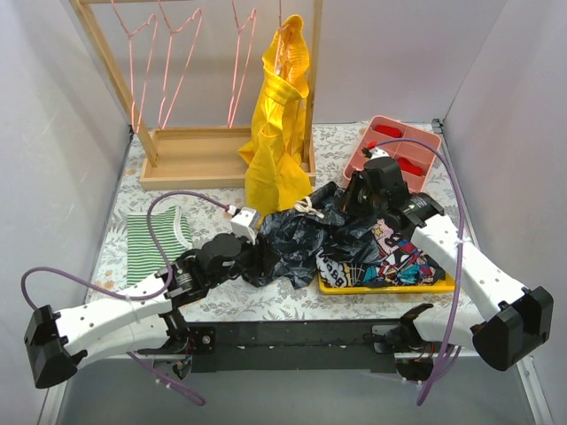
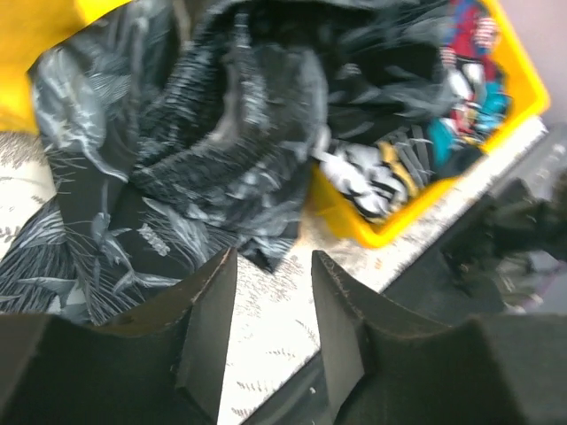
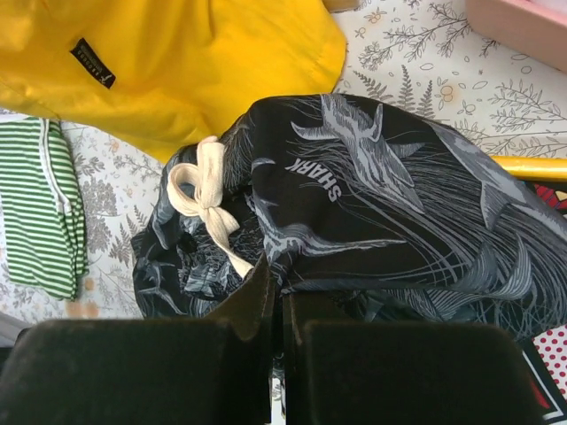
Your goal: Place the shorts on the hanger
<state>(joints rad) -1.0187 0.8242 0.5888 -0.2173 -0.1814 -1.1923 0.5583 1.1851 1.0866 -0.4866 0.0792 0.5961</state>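
The task has hardly begun: the shorts (image 1: 306,232) hang crumpled from the right hand over mid-worktop, spilling over the yellow tray (image 1: 390,286) near the right front edge and well apart from the free pink hanger (image 1: 182,62) on the wooden rack (image 1: 204,159) at the far edge. The right hand (image 3: 276,301) is pressed together and seems to pinch a fold by the white drawstring (image 3: 202,190), while the left hand (image 2: 270,328) is spread, empty, just short of the hem. Spreading and hanging remain, and the yellow garment (image 1: 279,115) hanging from the rack and the multicoloured cloth (image 1: 394,257) beneath the shorts may interfere.

Table (image 1: 230,299) carries striped cloth (image 1: 146,243), yellow tray (image 1: 390,287), pink tray (image 1: 383,121), wooden rack (image 1: 199,159).
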